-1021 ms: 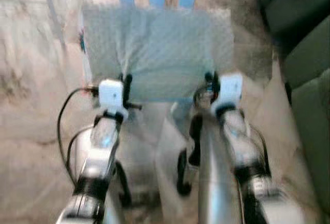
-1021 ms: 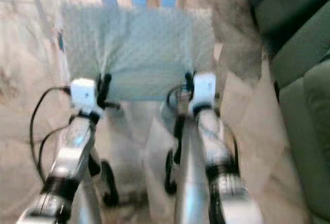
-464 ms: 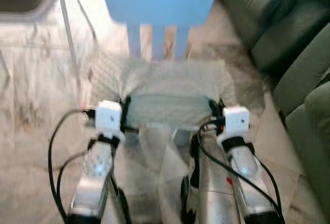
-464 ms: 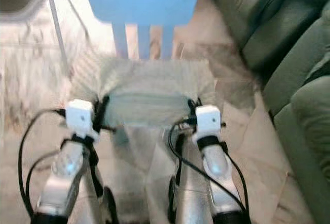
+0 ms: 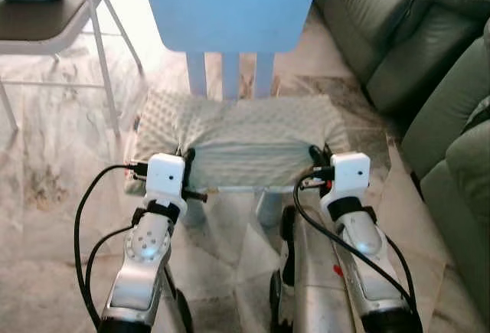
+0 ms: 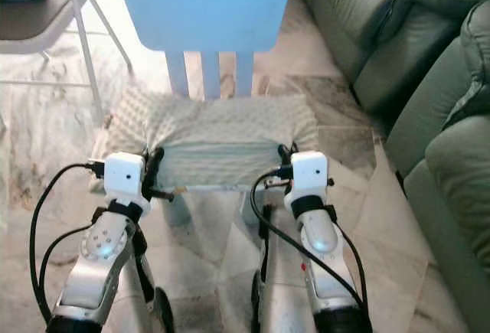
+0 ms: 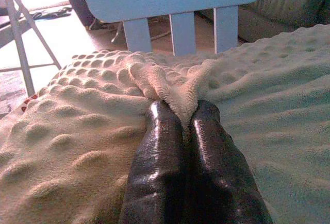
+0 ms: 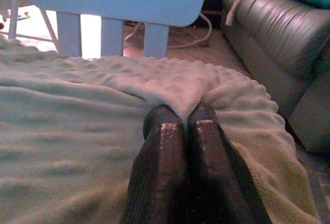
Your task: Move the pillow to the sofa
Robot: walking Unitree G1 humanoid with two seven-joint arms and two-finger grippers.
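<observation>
A pale green, bumpy-textured pillow (image 5: 241,130) is held up above the seat of a small blue chair (image 5: 230,8) straight ahead. My left gripper (image 5: 186,163) is shut on the pillow's near left edge, a fold of fabric (image 7: 170,87) pinched between its black fingers (image 7: 160,147). My right gripper (image 5: 315,161) is shut on the near right edge in the same way, its fingers (image 8: 203,147) pressing a fold of the pillow (image 8: 175,87). A dark green leather sofa (image 5: 429,65) stands to the right of the chair.
A metal folding chair (image 5: 53,27) with a dark seat stands at the back left. The floor is pale marble tile (image 5: 46,195). The sofa's arm and cushions (image 6: 360,34) run along the right side, close to the blue chair.
The camera has tilted up, so the blue chair back and sofa now show and the blur is gone. Both grippers stay shut on the pillow's near edge.
</observation>
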